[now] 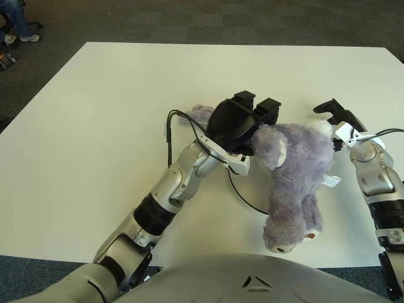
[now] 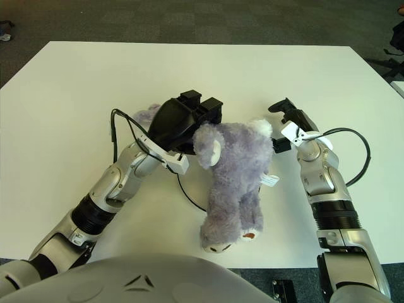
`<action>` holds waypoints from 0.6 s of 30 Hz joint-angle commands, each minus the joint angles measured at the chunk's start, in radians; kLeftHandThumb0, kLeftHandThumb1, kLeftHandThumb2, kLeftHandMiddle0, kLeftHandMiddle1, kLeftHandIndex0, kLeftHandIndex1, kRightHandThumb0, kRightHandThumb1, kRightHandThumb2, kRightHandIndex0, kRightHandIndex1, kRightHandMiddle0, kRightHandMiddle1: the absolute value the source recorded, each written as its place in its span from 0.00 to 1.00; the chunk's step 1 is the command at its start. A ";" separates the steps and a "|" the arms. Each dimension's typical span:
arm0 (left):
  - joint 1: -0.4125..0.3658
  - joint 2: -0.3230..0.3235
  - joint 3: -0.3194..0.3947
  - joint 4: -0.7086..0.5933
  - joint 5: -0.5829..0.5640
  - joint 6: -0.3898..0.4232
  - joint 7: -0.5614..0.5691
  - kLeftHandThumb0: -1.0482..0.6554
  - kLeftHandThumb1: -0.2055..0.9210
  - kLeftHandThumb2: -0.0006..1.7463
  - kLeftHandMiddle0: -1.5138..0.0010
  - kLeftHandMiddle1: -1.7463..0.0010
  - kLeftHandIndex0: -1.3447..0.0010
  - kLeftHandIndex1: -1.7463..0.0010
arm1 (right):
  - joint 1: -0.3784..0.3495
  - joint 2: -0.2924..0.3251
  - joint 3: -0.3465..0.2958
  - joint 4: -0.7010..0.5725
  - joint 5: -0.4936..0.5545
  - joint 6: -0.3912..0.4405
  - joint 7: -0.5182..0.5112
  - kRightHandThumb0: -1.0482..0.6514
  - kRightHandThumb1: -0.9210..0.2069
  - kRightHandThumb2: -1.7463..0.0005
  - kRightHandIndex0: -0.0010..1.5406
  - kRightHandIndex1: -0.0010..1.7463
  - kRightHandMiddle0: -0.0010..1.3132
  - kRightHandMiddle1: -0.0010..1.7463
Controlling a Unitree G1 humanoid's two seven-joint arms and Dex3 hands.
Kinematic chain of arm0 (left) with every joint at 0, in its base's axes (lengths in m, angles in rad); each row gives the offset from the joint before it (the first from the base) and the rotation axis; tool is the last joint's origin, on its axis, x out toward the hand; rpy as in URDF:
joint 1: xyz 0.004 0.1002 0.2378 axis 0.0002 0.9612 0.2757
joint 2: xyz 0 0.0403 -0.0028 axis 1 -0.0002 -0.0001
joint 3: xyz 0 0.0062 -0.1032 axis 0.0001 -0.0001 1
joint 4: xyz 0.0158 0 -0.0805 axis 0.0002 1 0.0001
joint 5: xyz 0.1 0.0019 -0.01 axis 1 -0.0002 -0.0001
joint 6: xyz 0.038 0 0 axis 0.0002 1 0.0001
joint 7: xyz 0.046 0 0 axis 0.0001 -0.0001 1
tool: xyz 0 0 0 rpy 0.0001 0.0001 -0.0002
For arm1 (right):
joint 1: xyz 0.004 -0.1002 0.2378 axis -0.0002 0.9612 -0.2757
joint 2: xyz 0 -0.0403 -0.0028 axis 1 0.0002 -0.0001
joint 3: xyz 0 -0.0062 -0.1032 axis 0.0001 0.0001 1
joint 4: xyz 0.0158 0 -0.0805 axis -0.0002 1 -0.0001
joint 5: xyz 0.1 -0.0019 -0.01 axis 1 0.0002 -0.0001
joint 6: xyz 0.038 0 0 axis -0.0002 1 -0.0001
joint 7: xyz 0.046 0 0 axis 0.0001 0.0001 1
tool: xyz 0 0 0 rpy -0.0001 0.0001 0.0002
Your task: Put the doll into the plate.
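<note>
A fluffy purple doll hangs lengthwise over the near right part of the white table, feet toward me. My left hand, black, is shut on the doll's upper left part, and a purple limb sticks out to the hand's left. Under the doll lies the plate. Only a thin dark arc of its rim shows; the doll and my left hand cover the remainder. My right hand is at the doll's upper right corner, fingers spread and holding nothing.
The white table stretches wide to the left and back. Its near edge runs just below the doll's feet. A black cable loops off my left wrist. Dark carpet surrounds the table, and a person's feet show at the far left.
</note>
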 commanded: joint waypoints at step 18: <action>-0.046 -0.021 -0.019 0.128 0.041 -0.012 0.138 0.61 0.35 0.77 0.45 0.21 0.60 0.00 | 0.028 0.002 0.045 0.059 -0.004 0.009 0.067 0.37 0.52 0.42 0.04 0.57 0.00 0.54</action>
